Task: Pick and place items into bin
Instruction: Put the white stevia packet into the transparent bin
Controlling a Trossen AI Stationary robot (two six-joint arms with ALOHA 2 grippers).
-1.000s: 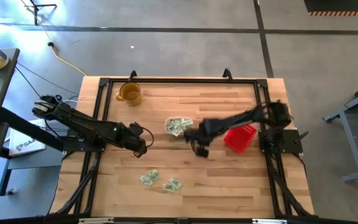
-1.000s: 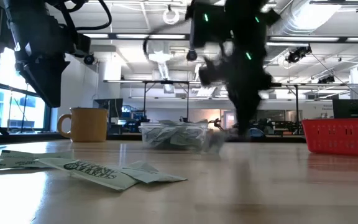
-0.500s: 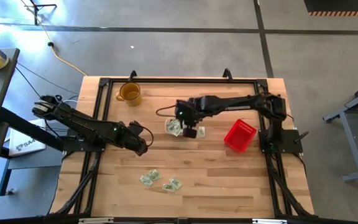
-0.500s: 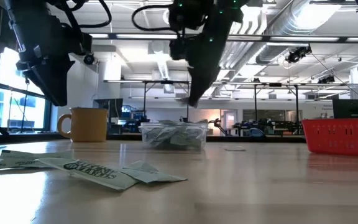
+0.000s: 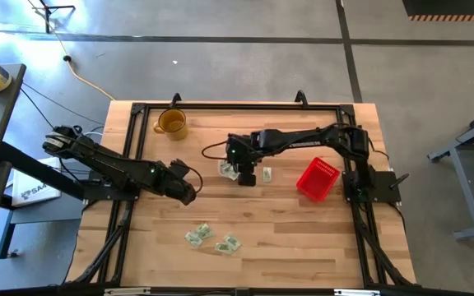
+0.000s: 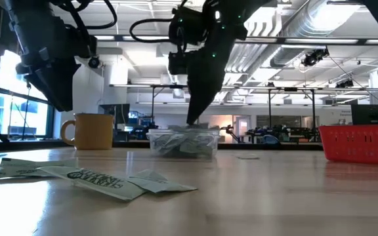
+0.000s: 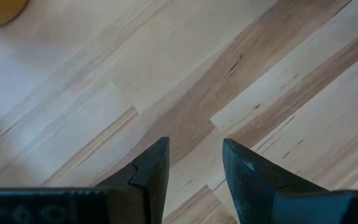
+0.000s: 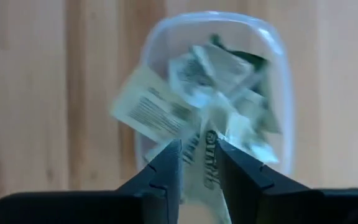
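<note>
Loose packets [image 5: 212,238] lie low in the high view, light and crinkly (best pinched by an edge). At centre, the right claw [image 8: 197,167], narrowly parted, is empty above the clear bin [image 5: 229,167], already holding several. The left claw [image 7: 194,163] idles, moderately open, over bare counter [image 5: 286,230].

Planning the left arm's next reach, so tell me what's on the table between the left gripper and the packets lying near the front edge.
Bare wood. In the high view nothing lies between the left gripper and the loose packets.
</note>
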